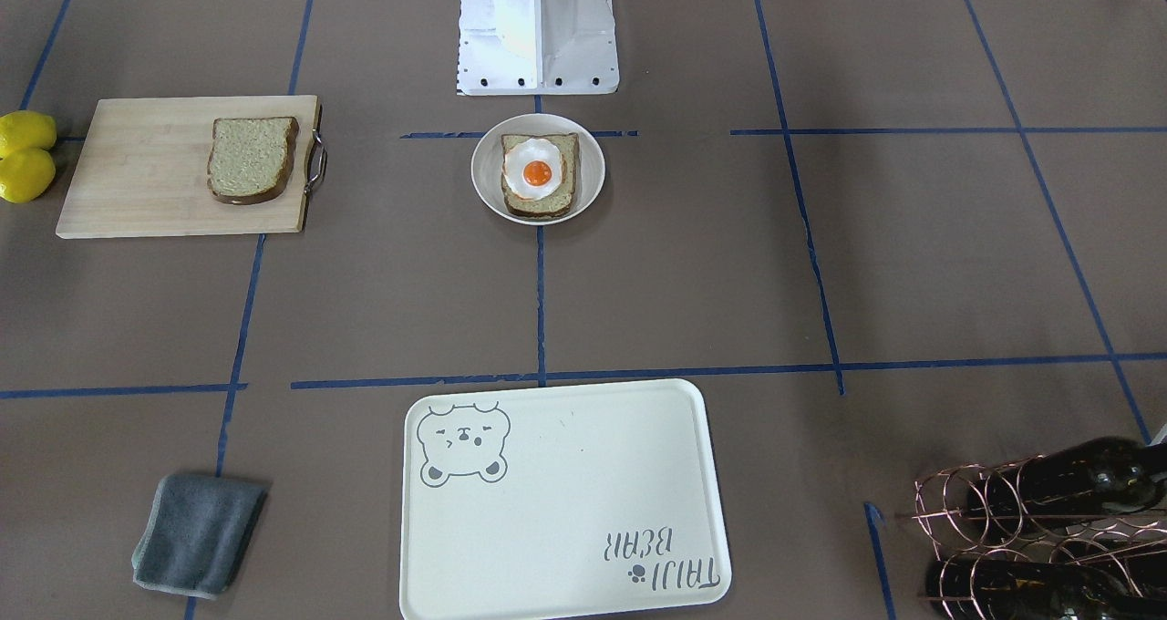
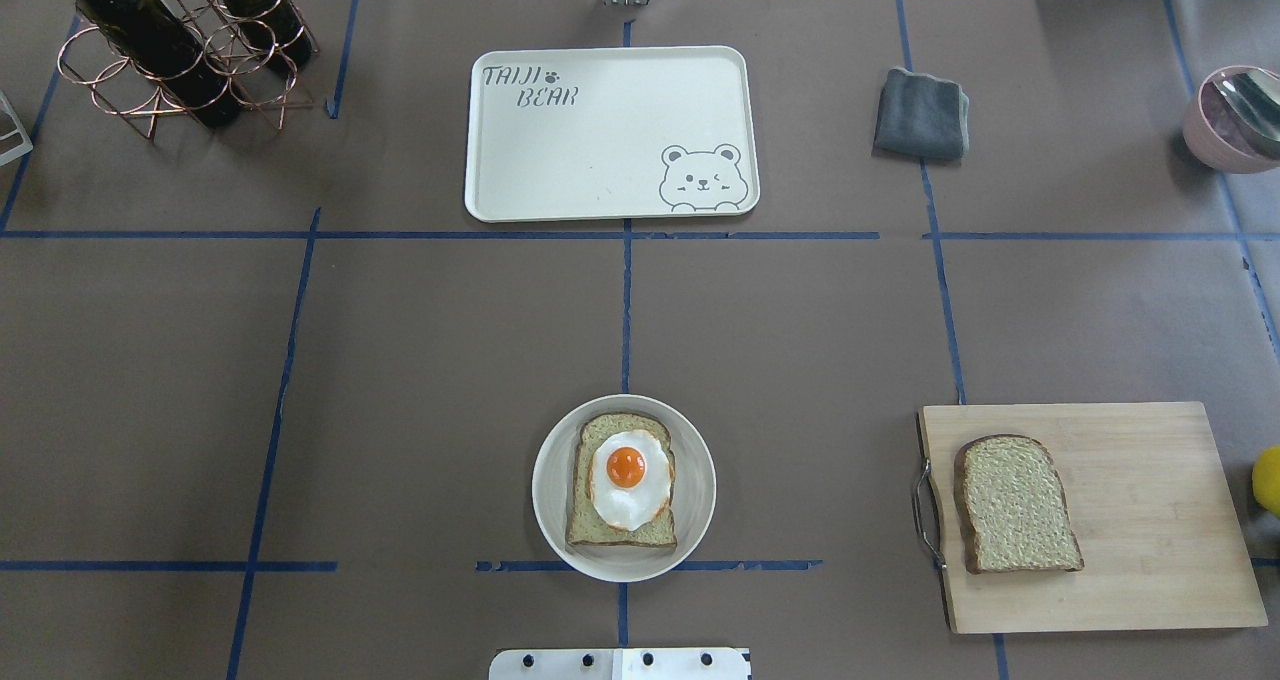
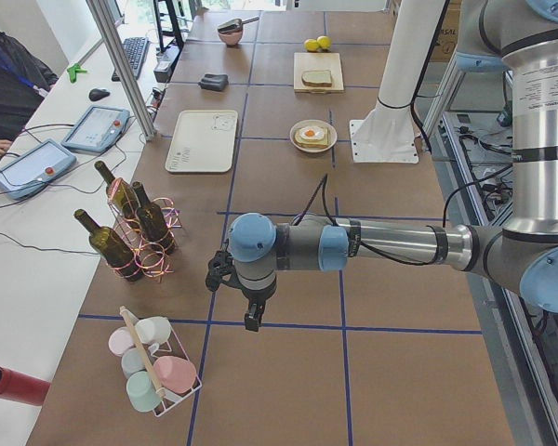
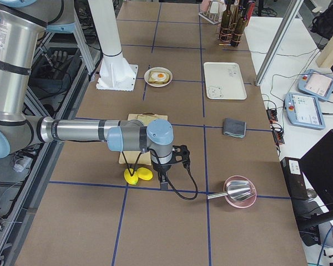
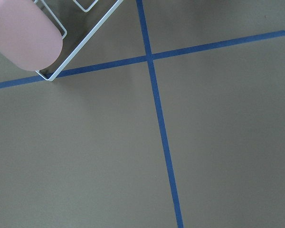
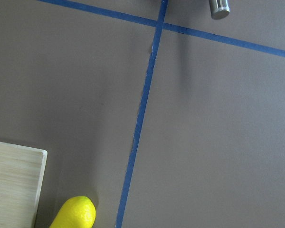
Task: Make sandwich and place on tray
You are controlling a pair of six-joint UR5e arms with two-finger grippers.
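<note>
A small white bowl (image 2: 548, 480) near the robot's base holds one brown-crusted bread slice (image 2: 590, 530) with a fried egg (image 2: 628, 475) lying open on top. The second bread slice (image 2: 1018, 505) lies on the wooden cutting board (image 2: 1150, 520). The cream bear tray (image 2: 600, 130) lies bare at the far side. My left gripper (image 3: 251, 321) hangs over bare table far off, by the cup rack. My right gripper (image 4: 164, 183) hangs near the lemons, beyond the board. I cannot tell whether either one is open or shut.
A copper rack with wine bottles (image 2: 180, 50) stands far left. A grey cloth (image 2: 922, 112) lies right of the tray. A pink bowl with a spoon (image 2: 1235, 115) is far right. Two lemons (image 1: 25, 155) lie beside the board. A cup rack (image 3: 153, 367) stands near my left gripper.
</note>
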